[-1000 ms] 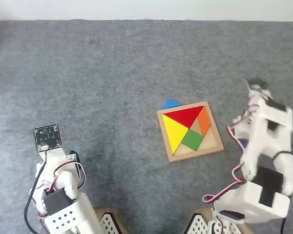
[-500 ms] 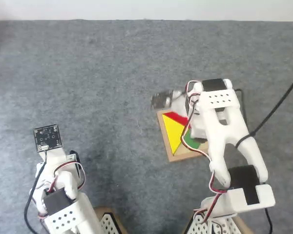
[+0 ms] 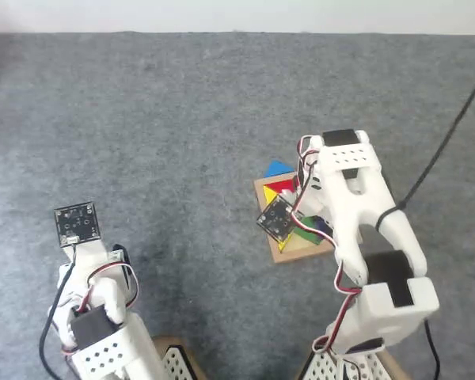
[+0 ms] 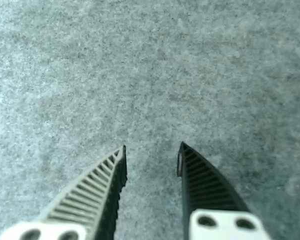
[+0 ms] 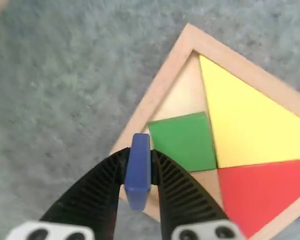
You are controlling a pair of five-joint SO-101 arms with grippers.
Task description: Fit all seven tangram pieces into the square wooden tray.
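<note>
We see the right gripper (image 5: 139,156) pinching a blue piece (image 5: 138,172) edgewise over the wooden tray (image 5: 157,92) rim, beside the green square (image 5: 185,140). The tray sits right of centre and holds yellow (image 5: 245,125) and red (image 5: 255,187) triangles. The left gripper (image 4: 152,152) is partly open over the grey mat (image 4: 150,60), near left.

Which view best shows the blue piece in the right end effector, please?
The right wrist view: the blue piece stands on edge, clamped in the right end effector over the tray rim. The high view offers a blue sliver beside the arm; the left wrist view faces carpet.
</note>
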